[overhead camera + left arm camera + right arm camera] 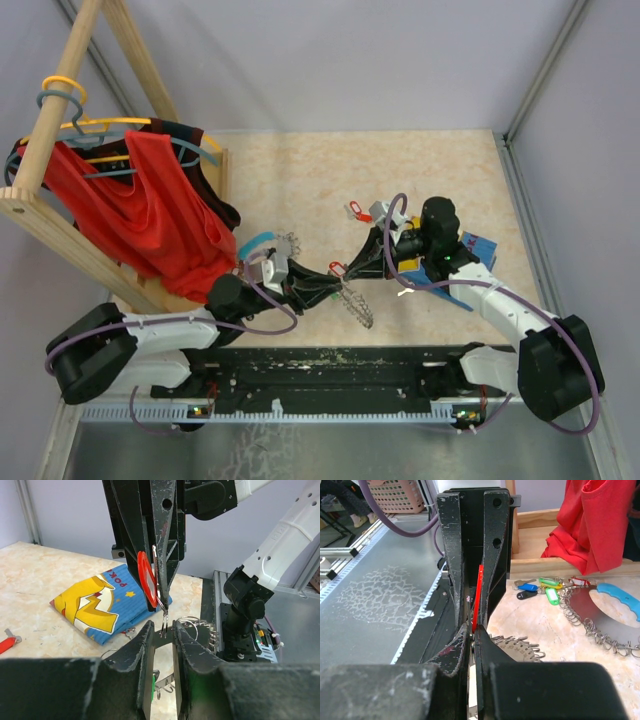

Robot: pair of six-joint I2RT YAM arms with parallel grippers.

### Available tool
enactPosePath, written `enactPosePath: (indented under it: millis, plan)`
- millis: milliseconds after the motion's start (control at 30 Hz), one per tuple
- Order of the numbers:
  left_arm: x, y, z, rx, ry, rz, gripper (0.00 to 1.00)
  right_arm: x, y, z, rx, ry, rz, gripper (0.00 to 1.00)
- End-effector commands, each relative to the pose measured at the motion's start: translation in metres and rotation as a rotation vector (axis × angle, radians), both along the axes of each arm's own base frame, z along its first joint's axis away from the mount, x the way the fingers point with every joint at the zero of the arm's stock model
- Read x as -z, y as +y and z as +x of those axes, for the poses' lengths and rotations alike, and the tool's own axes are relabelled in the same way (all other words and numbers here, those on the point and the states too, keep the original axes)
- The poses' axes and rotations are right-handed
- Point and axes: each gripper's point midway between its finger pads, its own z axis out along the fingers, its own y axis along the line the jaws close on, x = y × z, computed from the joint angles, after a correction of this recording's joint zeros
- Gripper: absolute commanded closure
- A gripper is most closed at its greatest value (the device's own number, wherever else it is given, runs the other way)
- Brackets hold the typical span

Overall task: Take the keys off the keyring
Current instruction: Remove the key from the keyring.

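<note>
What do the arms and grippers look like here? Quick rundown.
Both arms match: the left arm and right arm have white link shells and bulky black joints, with a purple cable strung along each. The left gripper and right gripper are black, each with two long tapering fingers, scuffed and pierced by round holes.

Left gripper (pixel 324 276) and right gripper (pixel 351 267) meet at a red key (pixel 337 268).
</note>
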Motion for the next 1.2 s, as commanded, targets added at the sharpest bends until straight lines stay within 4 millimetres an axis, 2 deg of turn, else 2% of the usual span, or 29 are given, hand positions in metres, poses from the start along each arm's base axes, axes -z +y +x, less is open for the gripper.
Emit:
enactPosePath:
  millis: [0,400,633,1167]
  plan:
    - [-0.012,-0.006,0.002,-0.001,-0.017,-0.02,0.74,-0.022,-0.001,-0.001,-0.018,-0.099,0.042,1.0]
    - [-0.008,-0.008,0.003,-0.002,-0.013,-0.006,0.82,-0.022,-0.001,0.0,-0.016,-0.097,0.041,1.0]
    - [-0.008,-0.007,0.003,-0.007,-0.017,-0.006,1.0,-0.022,-0.001,0.0,-0.016,-0.099,0.042,1.0]
    - [-0.01,0.009,0.007,-0.074,-0.021,-0.043,1.0,-0.025,-0.002,-0.001,-0.017,-0.106,0.045,1.0]
